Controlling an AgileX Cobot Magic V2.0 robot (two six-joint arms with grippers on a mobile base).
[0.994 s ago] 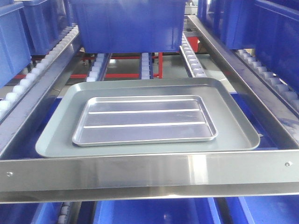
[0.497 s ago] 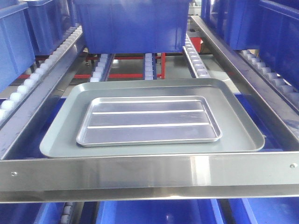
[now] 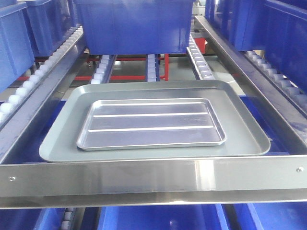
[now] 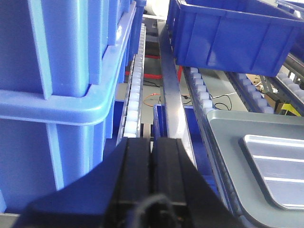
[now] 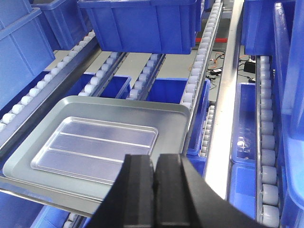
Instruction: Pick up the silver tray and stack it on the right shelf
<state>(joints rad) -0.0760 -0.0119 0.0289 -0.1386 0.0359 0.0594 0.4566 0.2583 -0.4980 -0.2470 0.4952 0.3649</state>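
The silver tray (image 3: 151,123) lies flat inside a larger matte grey tray (image 3: 242,139), two ridges running across its floor. Both rest on the middle shelf, a roller lane behind a broad steel front bar (image 3: 153,177). In the right wrist view my right gripper (image 5: 154,159) is shut and empty, hovering over the near right corner of the grey tray (image 5: 168,126), with the silver tray (image 5: 95,145) to its left. My left gripper (image 4: 153,140) is shut and empty, left of the lane above a roller rail; the silver tray (image 4: 278,166) shows at far right.
A blue bin (image 3: 134,24) sits on the lane behind the trays. More blue bins (image 3: 278,33) fill the lanes on both sides and below. Steel side rails (image 3: 235,62) and white roller rails (image 3: 199,60) border the trays. A stack of blue bins (image 4: 57,85) stands close by the left gripper.
The front view has drifted slightly right, then back a little left. The silver tray stays put in the grey tray.
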